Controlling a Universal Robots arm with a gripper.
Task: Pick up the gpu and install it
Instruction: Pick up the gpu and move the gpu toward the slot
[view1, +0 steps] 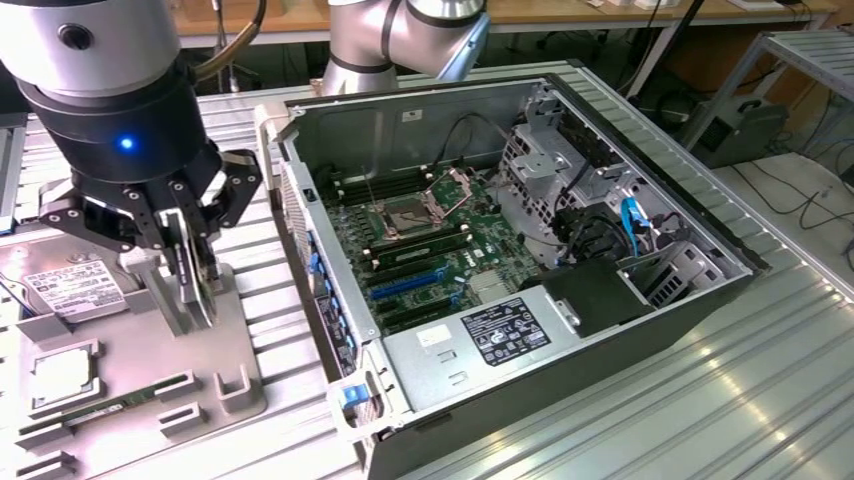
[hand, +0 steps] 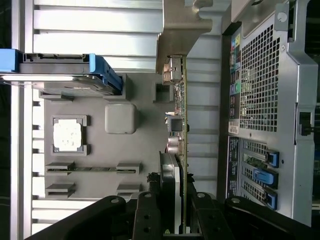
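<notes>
The gpu (view1: 200, 292) is a thin dark card standing on edge over the grey fixture plate (view1: 247, 345) at the exterior view's left. My gripper (view1: 188, 250) reaches down over it, fingers shut on the card's upper part. In the wrist view the gpu (hand: 182, 105) appears edge-on, running away from my gripper (hand: 179, 195), with its black fan housing (hand: 168, 175) against one finger. The card's lower end is at the upright grey holder; I cannot tell if it still rests in it.
An open computer case (view1: 721, 235) lies to the exterior view's right of the plate, its motherboard (view1: 441, 250) and blue slots (view1: 411, 286) exposed. The plate also carries a hard drive (view1: 67, 283), a processor (view1: 62, 375) and a memory stick (view1: 114, 408). The case's rear panel (hand: 260, 90) is close beside the card.
</notes>
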